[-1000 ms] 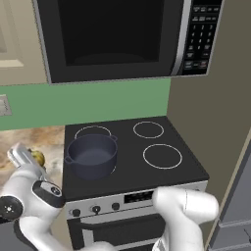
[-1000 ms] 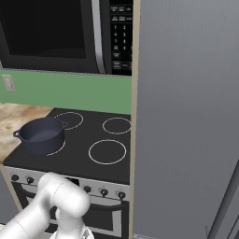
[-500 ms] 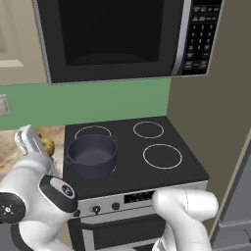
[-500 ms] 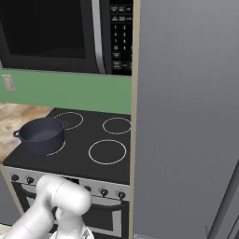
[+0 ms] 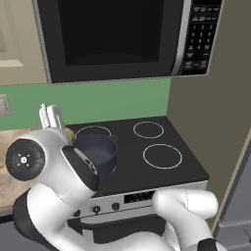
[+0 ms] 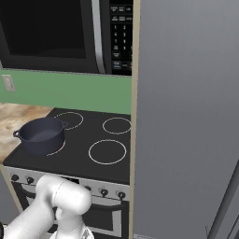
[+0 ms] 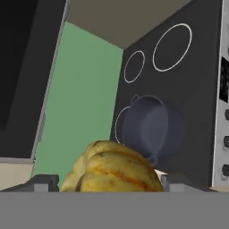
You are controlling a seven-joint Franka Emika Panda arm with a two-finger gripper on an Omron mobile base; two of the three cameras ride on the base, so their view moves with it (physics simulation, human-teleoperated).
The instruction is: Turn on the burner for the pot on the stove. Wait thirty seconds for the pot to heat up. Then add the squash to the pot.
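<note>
Currently the squash (image 7: 114, 167) sits between the two finger tips in the hand view, and the jaws stand wide apart around it. By its lifted look you can take it as gripped, though the contact points themselves fall below the edge of that view.

Landmark: the pot (image 5: 95, 153).
- The pot stands on the stove (image 6: 84, 154), over the front burner (image 6: 59, 148) on the counter side. A sliver of white ring shows at its base in the right base view.
- The pot looks empty inside in all three views.
- In the left base view the gripper (image 5: 53, 117) is raised just beside the pot, on the counter side, a little behind it and above its rim.
- The squash is therefore near the pot but not yet over its mouth.

Burner state: you cannot tell from these pictures. No glow shows, and the knobs (image 6: 103, 192) are too small to read.

Judgement: the pick-up appears done. Left to do: carry the squash over the pot opening, lower it and release.
</note>
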